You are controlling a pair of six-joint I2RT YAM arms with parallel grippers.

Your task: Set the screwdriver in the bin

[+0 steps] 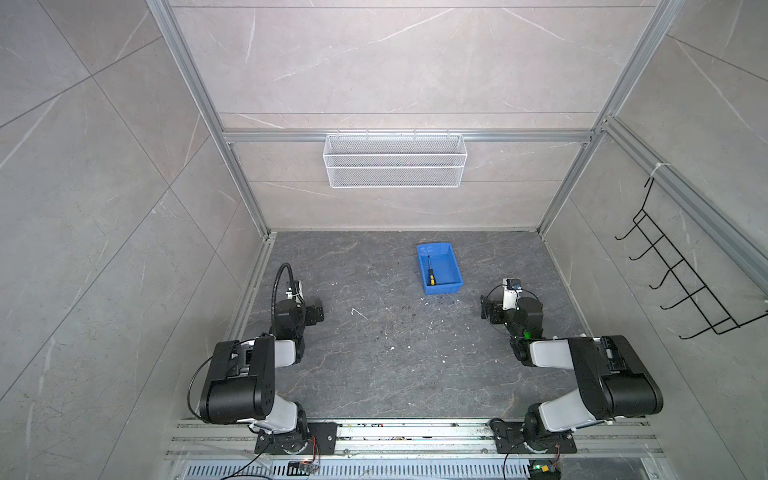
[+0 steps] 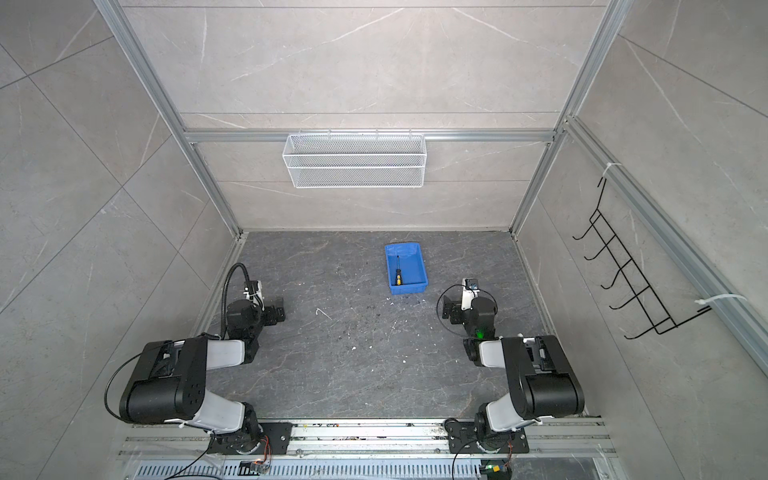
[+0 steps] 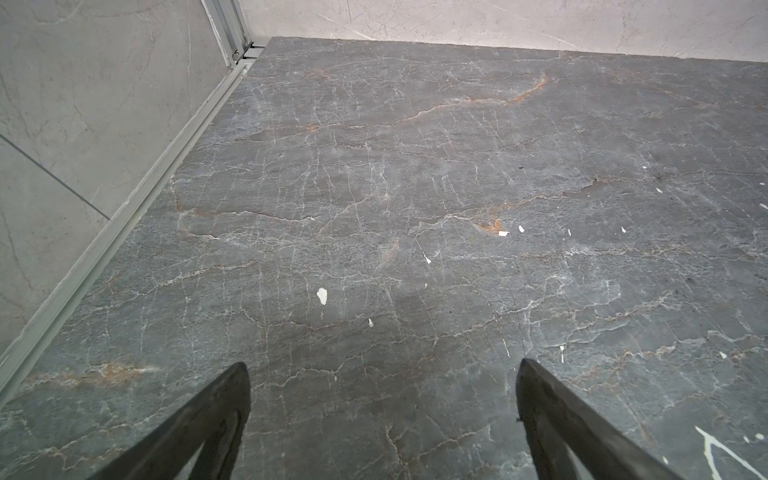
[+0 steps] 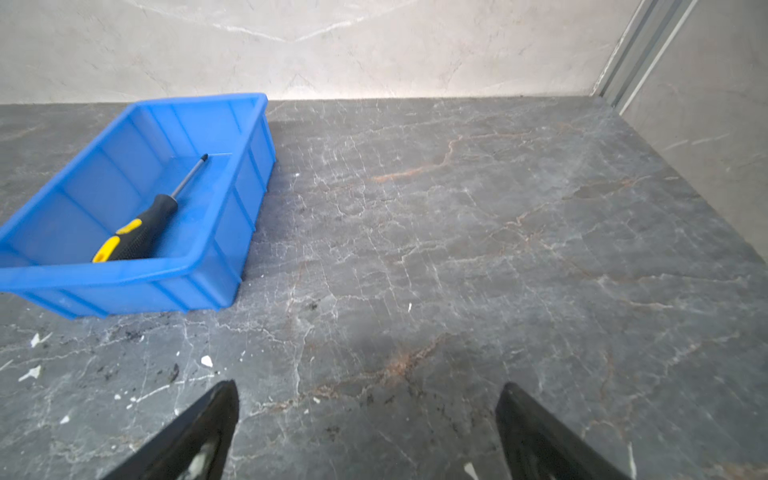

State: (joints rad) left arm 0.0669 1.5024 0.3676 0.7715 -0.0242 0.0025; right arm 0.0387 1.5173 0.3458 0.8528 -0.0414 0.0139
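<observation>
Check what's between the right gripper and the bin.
Only tabletop with small white flecks between right gripper and bin, per the right wrist view.

A lab robot cell: aluminium frame (image 1: 270, 136) round stone-look wall panels (image 1: 395, 62), two arms (image 1: 241, 374) on a base rail (image 1: 415, 438).

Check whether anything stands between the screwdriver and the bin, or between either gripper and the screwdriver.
Nothing visible does. The screwdriver already lies flat inside the bin, on its floor. The left gripper and the right gripper are both open and empty over the bare tabletop, apart from the bin.
</observation>
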